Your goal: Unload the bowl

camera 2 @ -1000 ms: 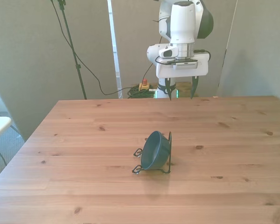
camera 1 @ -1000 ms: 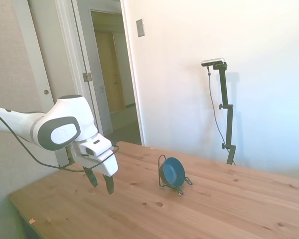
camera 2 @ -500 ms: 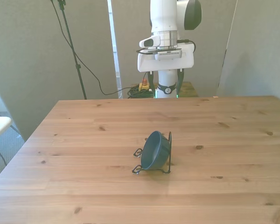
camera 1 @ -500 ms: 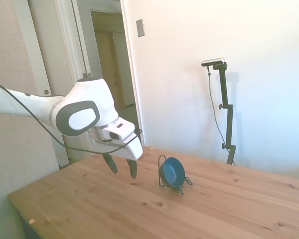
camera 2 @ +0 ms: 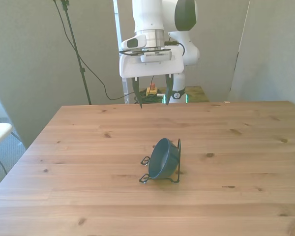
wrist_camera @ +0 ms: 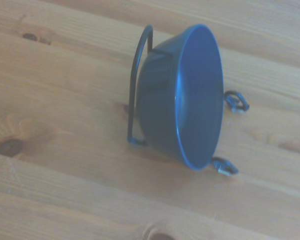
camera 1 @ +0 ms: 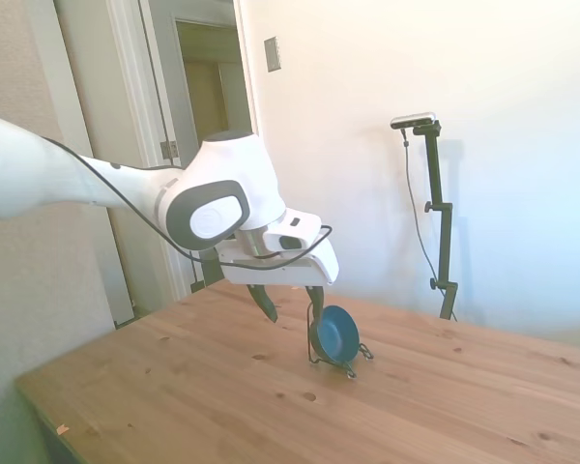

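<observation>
We see a wooden table (camera 2: pixel 88 147) w/ one small dark teal-blue bowl (camera 2: pixel 161 159) near its middle, propped on edge in a thin black wire stand (camera 2: pixel 178 160); the bowl leans against the stand's upright loop, its open side facing the front view's left, and two small curled wire feet hold its lower rim. The wrist view shows the bowl (wrist_camera: pixel 182 97) close up and fairly sharp, resting in the wire stand (wrist_camera: pixel 138 82), nothing touching it. The white arm's gripper (camera 2: pixel 154 97) hangs in the air above the table, on the far side of the bowl and well clear of it; its two dark fingers are spread wide w/ nothing between them. What has changed: over the last sec. the gripper has risen and swung across, from a spot beyond the bowl toward the front view's right to a spot beyond the bowl slightly toward the front view's left, and in the side view the gripper (camera 1: pixel 292 302) now sits just beside the bowl (camera 1: pixel 335 334) rather than well short of it. The bowl and stand haven't shifted. We judge this as the approach phase: the arm is lining up over the bowl, no grasp yet, so the unloading itself hasn't begun. Next, prob. a descent so the open fingers straddle the bowl's upper rim.
</observation>
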Tool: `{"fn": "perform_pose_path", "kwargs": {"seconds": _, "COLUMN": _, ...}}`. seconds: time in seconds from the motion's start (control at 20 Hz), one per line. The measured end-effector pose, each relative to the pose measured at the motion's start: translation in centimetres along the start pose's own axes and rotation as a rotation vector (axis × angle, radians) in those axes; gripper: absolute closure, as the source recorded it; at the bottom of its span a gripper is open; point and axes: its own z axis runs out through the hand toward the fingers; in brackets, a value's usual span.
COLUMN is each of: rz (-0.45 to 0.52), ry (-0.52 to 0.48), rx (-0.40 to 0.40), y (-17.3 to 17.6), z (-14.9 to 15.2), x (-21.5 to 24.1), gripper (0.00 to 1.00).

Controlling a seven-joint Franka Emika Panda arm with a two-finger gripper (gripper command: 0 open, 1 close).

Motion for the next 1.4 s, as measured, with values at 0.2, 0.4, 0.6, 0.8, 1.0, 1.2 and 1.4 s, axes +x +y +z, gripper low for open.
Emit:
{"fn": "perform_pose_path", "kwargs": {"seconds": 0.2, "rz": -0.068, "ry": -0.018, "rx": 0.079, "y": 0.0, "z": 2.3, "x": 2.1, "gripper": 0.00}}
{"fn": "perform_pose_path", "kwargs": {"seconds": 0.4, "rz": -0.165, "ry": -0.078, "rx": 0.161, "y": -0.1, "z": 4.8, "x": 3.6, "gripper": 0.00}}
{"fn": "perform_pose_path", "kwargs": {"seconds": 0.6, "rz": -0.240, "ry": -0.115, "rx": 0.187, "y": 0.6, "z": 6.7, "x": 5.4, "gripper": 0.00}}
{"fn": "perform_pose_path", "kwargs": {"seconds": 0.8, "rz": -0.289, "ry": -0.143, "rx": 0.202, "y": 0.2, "z": 9.0, "x": 6.8, "gripper": 0.00}}
{"fn": "perform_pose_path", "kwargs": {"seconds": 1.0, "rz": -0.342, "ry": -0.202, "rx": 0.228, "y": -0.4, "z": 10.6, "x": 7.7, "gripper": 0.00}}
{"fn": "perform_pose_path", "kwargs": {"seconds": 1.2, "rz": -0.366, "ry": -0.237, "rx": 0.268, "y": -1.1, "z": 10.9, "x": 8.5, "gripper": 0.00}}
{"fn": "perform_pose_path", "kwargs": {"seconds": 1.4, "rz": -0.371, "ry": -0.236, "rx": 0.280, "y": -1.4, "z": 10.6, "x": 9.0, "gripper": 1.00}}
